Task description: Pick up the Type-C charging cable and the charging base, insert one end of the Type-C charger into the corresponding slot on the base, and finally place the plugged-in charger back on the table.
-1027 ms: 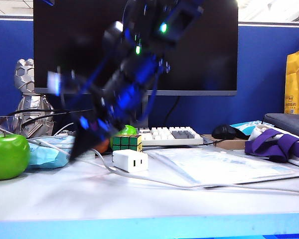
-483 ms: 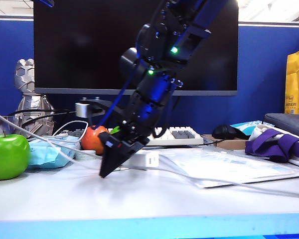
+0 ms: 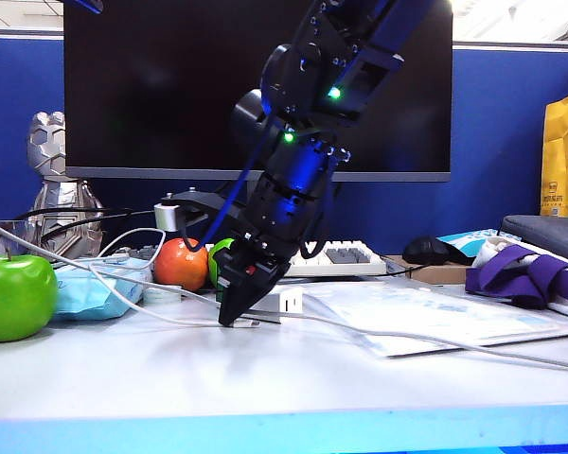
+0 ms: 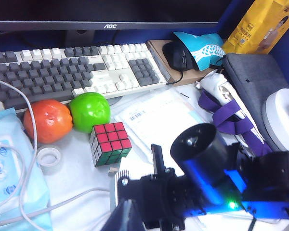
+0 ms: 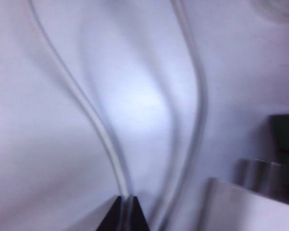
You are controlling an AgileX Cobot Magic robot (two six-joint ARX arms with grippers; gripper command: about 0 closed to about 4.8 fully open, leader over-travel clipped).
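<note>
I had the right gripper point(image 3: 235, 318) down on the table point(image 3: 265, 388), clamped on the cable point(image 5: 98, 139) just beside the base point(image 3: 286, 303), left gripper closed with its tips in the left wrist view, Rubik's cube point(image 4: 110, 143) behind the base.

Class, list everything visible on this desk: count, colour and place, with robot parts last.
Type-C charging cable: 1, white, across table
charging base: 1, white, behind right gripper
Rubik's cube: 1, multicoloured, near base
green apple: 2, front left and beside orange fruit
orange fruit: 1, before keyboard
keyboard: 1, white-grey, below monitor
monitor: 1, black, back
mouse: 1, black, right of keyboard
table: 1, pale grey
right gripper: shut on cable, tips at table
left gripper: shut, tips in left wrist view
</note>
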